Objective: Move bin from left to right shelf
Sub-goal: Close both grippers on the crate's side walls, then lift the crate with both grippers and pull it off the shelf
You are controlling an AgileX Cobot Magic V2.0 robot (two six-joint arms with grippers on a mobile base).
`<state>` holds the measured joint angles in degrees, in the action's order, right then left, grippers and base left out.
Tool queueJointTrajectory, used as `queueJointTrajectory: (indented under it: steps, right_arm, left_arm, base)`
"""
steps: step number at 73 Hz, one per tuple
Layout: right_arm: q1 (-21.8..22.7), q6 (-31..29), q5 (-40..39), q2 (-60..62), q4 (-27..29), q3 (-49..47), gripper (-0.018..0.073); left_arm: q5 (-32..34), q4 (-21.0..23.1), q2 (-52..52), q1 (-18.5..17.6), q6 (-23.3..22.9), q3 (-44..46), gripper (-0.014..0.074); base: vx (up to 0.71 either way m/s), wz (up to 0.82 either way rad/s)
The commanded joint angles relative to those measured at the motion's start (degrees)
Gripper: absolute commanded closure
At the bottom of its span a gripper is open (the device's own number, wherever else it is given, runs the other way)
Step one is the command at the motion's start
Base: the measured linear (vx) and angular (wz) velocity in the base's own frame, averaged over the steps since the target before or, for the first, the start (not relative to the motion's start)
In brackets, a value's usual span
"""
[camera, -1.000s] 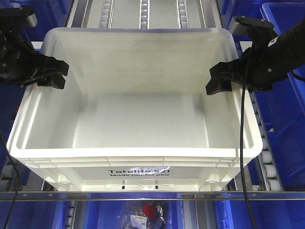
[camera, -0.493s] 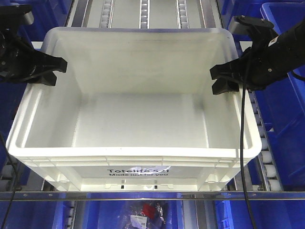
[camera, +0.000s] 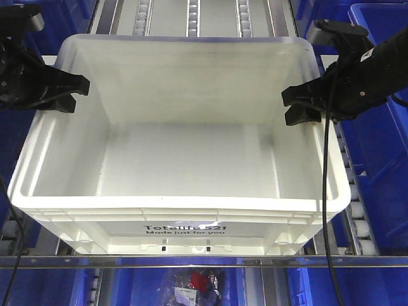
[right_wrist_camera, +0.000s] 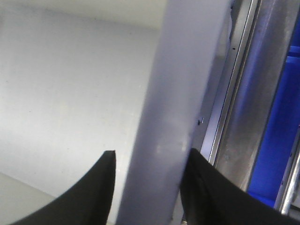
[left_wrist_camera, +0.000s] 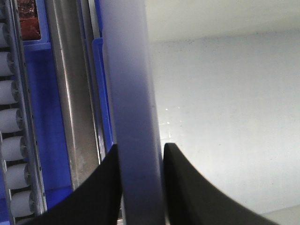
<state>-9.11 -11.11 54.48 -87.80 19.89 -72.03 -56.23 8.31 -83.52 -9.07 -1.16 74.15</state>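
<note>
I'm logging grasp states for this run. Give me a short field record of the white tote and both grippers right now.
object: large white rectangular plastic tote, empty, "Totelife 521" print on its near side
support: metal roller shelf
left gripper: fingers against both sides of the tote's left rim
right gripper: straddles the right rim; contact unclear
surroundings: blue plastic bins at right

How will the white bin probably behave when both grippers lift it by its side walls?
Probably light: the bin looks empty. It may flex where the left gripper and right gripper straddle its sides. Smooth plastic could slip from so narrow a grip.
</note>
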Motion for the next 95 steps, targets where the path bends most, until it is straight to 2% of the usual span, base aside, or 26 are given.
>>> queueJointTrajectory:
  steps: [1, 55, 95]
  right_arm:
    - [0.2, -0.4, -4.3, 4.3, 1.8, -2.1, 0.0564]
    - [0.2, 0.1, -2.8, 9.9, 2.2, -2.1, 0.0564]
    - [0.2, -0.1, -2.8, 10.1, 2.9, -2.1, 0.0564]
  left_arm:
    - [4.4, 1.4, 4.0, -0.1, 0.8, 1.9, 0.0604]
    - [1.4, 1.4, 9.4, -0.1, 0.8, 1.9, 0.0604]
    - [3.4, 0.8, 9.8, -0.1, 0.8, 1.9, 0.0603]
  base:
    - [0.0, 0.0]
    - [0.0, 0.0]
    - [0.0, 0.0]
